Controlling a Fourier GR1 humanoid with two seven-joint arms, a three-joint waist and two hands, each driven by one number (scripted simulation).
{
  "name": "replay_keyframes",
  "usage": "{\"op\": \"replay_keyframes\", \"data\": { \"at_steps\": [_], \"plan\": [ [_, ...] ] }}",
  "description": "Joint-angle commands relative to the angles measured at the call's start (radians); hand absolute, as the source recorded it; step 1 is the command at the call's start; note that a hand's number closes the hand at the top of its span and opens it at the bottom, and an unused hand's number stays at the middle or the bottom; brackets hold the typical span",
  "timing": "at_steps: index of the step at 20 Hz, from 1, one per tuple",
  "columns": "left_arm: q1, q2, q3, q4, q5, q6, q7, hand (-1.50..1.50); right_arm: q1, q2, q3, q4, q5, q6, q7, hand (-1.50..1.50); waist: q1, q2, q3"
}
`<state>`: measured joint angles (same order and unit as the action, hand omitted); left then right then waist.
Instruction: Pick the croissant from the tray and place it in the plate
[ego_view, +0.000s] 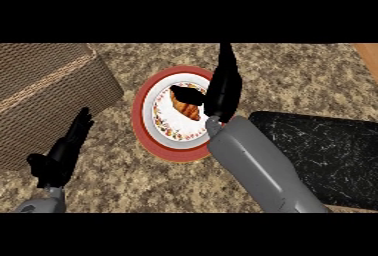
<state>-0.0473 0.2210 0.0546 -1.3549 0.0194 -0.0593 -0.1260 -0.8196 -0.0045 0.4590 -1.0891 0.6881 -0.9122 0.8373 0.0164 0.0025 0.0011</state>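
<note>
Single view, from head height, aimed steeply down onto the counter (295, 75). Close in: plate (142, 120) mid-frame, tray (325, 150) cut by the right edge, woven box (44, 90) cut by the left. Left forearm (40, 204) enters at the lower corner, right forearm (258, 165) right of centre

Golden-brown croissant (188, 109), red-rimmed floral white plate (138, 120), black marbled tray (325, 150).
</note>
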Motion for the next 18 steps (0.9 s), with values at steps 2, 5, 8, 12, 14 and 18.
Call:
{"op": "replay_keyframes", "data": {
  "at_steps": [2,5,8,12,14,18],
  "plan": [
    [0.007,-0.016,0.006,0.031,0.003,0.0,-0.023,0.0,0.145,-0.032,-0.057,-0.178,-0.151,-0.107,-0.144,-1.5,-0.018,0.001,0.0],
    [0.01,0.003,0.024,0.06,0.002,-0.011,-0.051,0.0,0.307,-0.102,-0.033,-0.39,-0.189,-0.087,-0.192,-1.5,-0.033,-0.005,0.0],
    [-0.038,0.026,0.048,0.0,0.022,-0.005,0.033,0.0,0.503,-0.21,-0.007,-0.531,-0.318,-0.042,-0.322,-1.5,-0.031,-0.005,0.001],
    [0.002,-0.03,-0.003,-0.013,-0.023,0.031,0.007,0.0,0.643,-0.319,-0.037,-0.593,-0.524,0.009,-0.594,-1.5,-0.019,-0.001,0.002],
    [-0.011,0.009,0.039,0.032,0.0,-0.008,-0.02,0.0,0.711,-0.31,-0.046,-0.622,-0.583,0.058,-0.678,-1.5,-0.019,-0.002,0.0],
    [-0.053,0.013,0.052,0.081,-0.002,-0.023,-0.028,0.0,0.787,-0.269,-0.113,-0.521,-0.655,0.146,-0.876,-1.5,-0.019,-0.001,0.0]
  ]
}}
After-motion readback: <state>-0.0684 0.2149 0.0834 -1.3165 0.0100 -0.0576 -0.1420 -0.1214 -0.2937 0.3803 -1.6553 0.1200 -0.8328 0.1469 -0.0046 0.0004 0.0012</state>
